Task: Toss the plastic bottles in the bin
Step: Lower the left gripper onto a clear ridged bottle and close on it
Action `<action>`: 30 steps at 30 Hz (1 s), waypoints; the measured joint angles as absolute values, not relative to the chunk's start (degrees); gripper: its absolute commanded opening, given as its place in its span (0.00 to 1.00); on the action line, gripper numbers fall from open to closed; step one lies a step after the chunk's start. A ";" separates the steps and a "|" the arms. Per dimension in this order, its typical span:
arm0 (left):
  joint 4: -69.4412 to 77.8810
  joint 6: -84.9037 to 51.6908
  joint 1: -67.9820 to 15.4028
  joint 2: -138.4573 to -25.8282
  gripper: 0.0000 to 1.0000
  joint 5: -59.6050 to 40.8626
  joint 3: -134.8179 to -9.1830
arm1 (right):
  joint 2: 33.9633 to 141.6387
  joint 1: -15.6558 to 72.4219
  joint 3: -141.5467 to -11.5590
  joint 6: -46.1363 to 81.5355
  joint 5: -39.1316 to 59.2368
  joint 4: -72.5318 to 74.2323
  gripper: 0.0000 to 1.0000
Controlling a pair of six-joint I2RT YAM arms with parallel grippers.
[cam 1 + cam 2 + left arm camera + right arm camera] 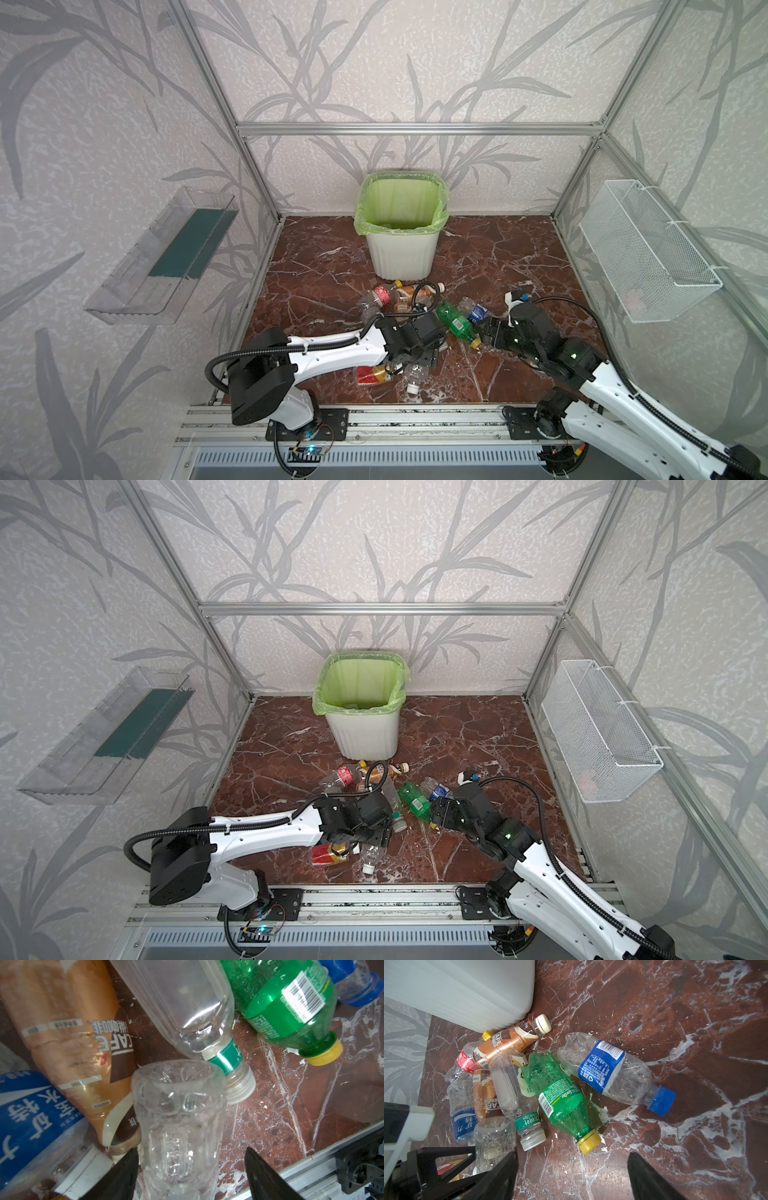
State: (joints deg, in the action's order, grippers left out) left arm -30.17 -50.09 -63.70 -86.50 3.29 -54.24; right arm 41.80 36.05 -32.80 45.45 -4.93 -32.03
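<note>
Loosely between the parted left fingers, a clear crushed bottle

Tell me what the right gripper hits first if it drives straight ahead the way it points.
Most likely the green bottle, at its capped end, lying just ahead of the open right gripper; depth is unclear.

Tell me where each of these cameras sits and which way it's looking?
Top views: twin eyes of one camera, high at the front, looking down and forward at the bin and bottles; the left arm and right arm show.
Left wrist: on the left arm, close above a clear bottle that sits inside the open left tool.
Right wrist: on the right arm, looking past the open right tool at the bottle pile and bin side; the left tool shows too.
Shared: both wrist views show the green bottle with the yellow cap.
</note>
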 measured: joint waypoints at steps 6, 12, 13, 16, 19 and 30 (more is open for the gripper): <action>-31.57 -49.63 -63.70 -89.38 0.81 3.11 -55.37 | 41.85 35.48 -32.49 45.39 -4.80 -32.01 0.83; -32.47 -49.43 -63.70 -91.39 0.78 2.94 -56.36 | 41.85 34.85 -32.38 45.36 -4.23 -32.01 0.83; -32.62 -49.36 -63.70 -91.57 0.77 2.96 -56.42 | 41.85 34.81 -32.34 45.34 -4.21 -32.01 0.83; -32.82 -49.17 -63.70 -91.98 0.73 2.96 -56.66 | 41.85 34.68 -32.10 45.30 -3.99 -31.99 0.82; -33.19 -48.97 -63.70 -92.05 0.69 2.96 -56.66 | 41.85 34.50 -31.62 45.21 -3.95 -31.99 0.82; -34.44 -49.17 -63.70 -86.70 0.57 2.98 -56.05 | 41.85 34.20 -31.20 45.21 -3.40 -31.94 0.81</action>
